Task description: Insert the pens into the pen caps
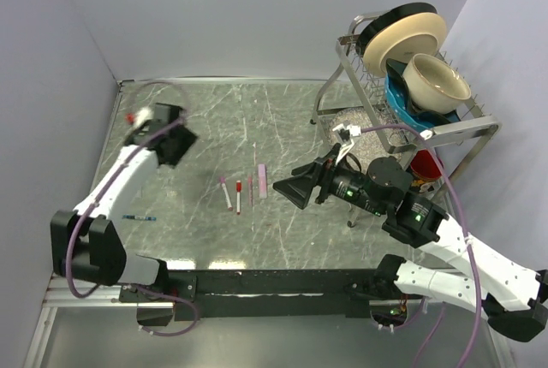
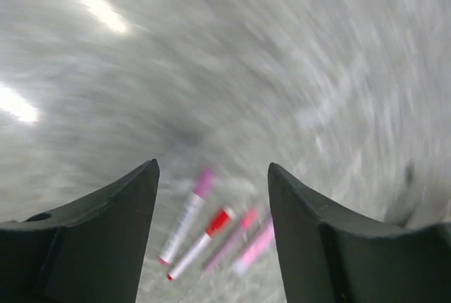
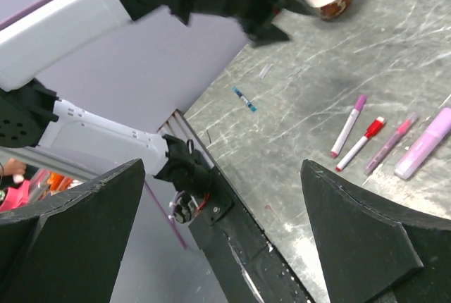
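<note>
Pink and red pens (image 1: pixel 239 197) lie in a row, loose, with left gripper (image 2: pixel 211 168) and right gripper (image 3: pixel 222 165) both spread, empty — capping seemingly unstarted.

Pens (image 1: pixel 238 197): no print legible — barrels too small, blurred.
Arms (image 1: pixel 445 235): no brand or number readable.
Dish rack (image 1: pixel 462 127), far right corner: no label.

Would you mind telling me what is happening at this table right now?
Two robot arms are about to work on some pens, but neither holds anything. The left gripper is open, raised over the grey marbled table, its blurred camera looking down at a row of four thin pens with pink and red ends. The right gripper is open too, hovering just right of that row. A small blue pen lies apart near the left arm.
</note>
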Tool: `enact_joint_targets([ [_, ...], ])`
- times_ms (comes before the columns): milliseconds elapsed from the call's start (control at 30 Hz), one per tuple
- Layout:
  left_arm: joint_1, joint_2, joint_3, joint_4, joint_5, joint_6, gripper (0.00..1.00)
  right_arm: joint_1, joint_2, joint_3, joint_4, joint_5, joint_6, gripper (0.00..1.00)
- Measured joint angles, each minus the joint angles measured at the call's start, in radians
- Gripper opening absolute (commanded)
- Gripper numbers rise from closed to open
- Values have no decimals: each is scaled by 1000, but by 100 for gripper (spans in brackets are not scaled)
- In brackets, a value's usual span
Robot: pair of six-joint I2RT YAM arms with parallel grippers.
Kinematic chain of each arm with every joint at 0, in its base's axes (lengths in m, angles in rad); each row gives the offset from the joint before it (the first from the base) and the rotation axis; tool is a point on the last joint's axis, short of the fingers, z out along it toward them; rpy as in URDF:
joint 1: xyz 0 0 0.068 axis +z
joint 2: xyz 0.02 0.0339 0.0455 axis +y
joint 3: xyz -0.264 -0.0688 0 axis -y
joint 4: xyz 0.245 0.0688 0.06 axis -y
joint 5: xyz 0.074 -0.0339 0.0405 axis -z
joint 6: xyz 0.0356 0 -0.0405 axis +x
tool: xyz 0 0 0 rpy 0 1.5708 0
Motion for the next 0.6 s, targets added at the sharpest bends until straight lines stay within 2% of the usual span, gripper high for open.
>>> enact_joint_targets([
  [200,306,-75,-77,-151,-68,-130,66,22,25,7,-8,-1,3,100],
  [400,600,-87,-243,-187,-68,-158,64,58,101,56,-57,-8,5,100],
  [467,652,-98,-297,-188,-65,-158,64,68,125,70,-79,-8,7,99],
  [600,668,-132,-358,-172,-54,-153,63,88,174,111,-116,-7,9,99],
])
